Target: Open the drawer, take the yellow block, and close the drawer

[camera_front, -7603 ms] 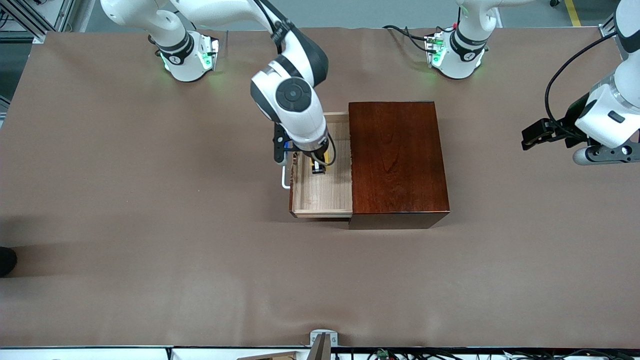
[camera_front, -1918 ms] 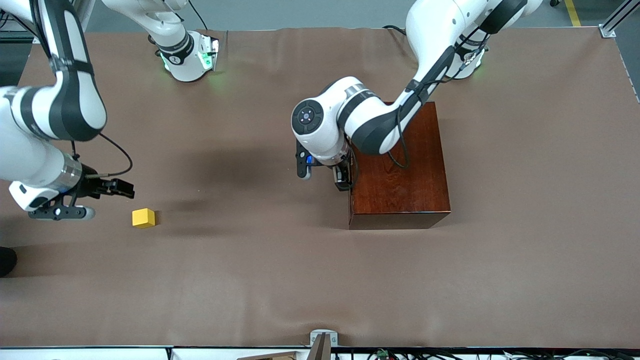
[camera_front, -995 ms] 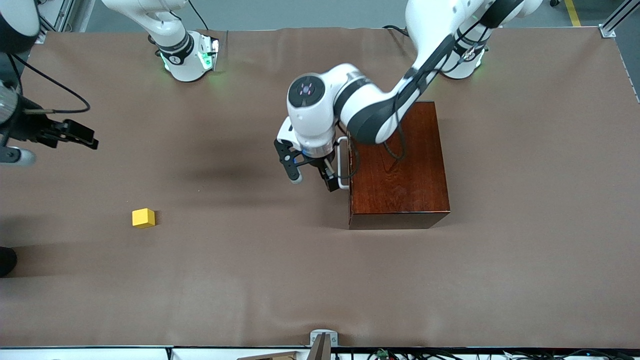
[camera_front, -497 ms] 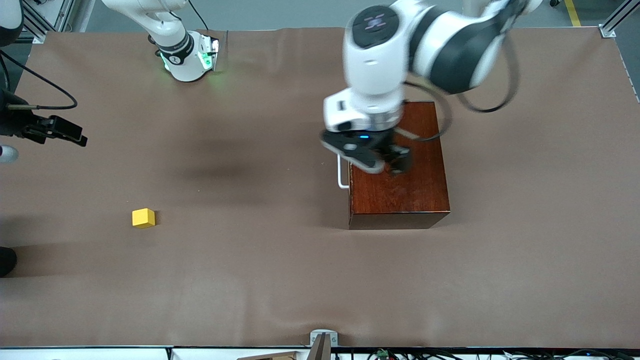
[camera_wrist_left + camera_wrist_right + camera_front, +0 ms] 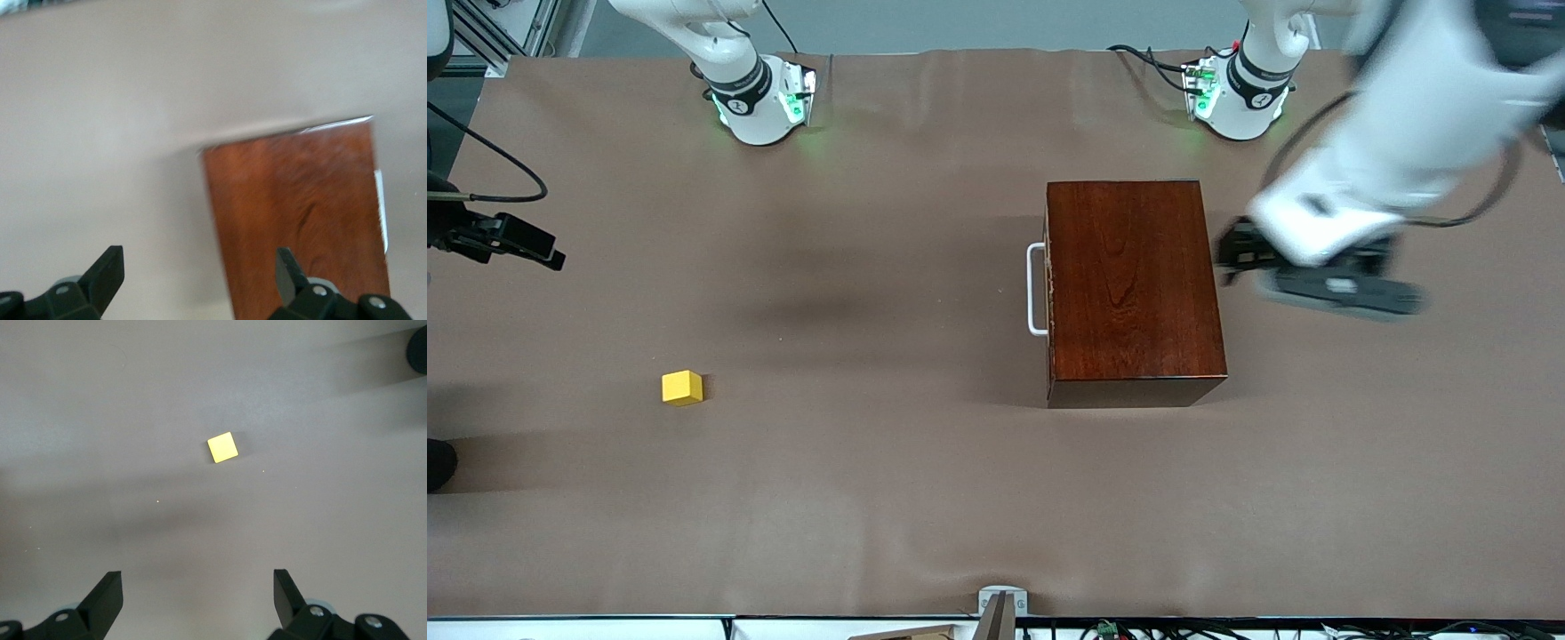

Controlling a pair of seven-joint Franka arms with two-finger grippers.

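Drawer [image 5: 1042,289]: shut in box [image 5: 1134,284].
Yellow block [image 5: 682,388]: on desk [image 5: 889,498], toward right arm's end.
Left end effector [image 5: 200,283]: spread, empty, beside box.
Right end effector [image 5: 198,600]: spread, empty, above block.
Technique: park both arms clear; disturb nothing.

High front camera overlooks the whole table [image 5: 925,498]; both wrist cameras look straight down on it.

Left pincer [image 5: 200,283] raised over worktop at left arm's end, jaws spread wide, empty. Right pincer [image 5: 198,603] raised at right arm's end, jaws wide, empty.
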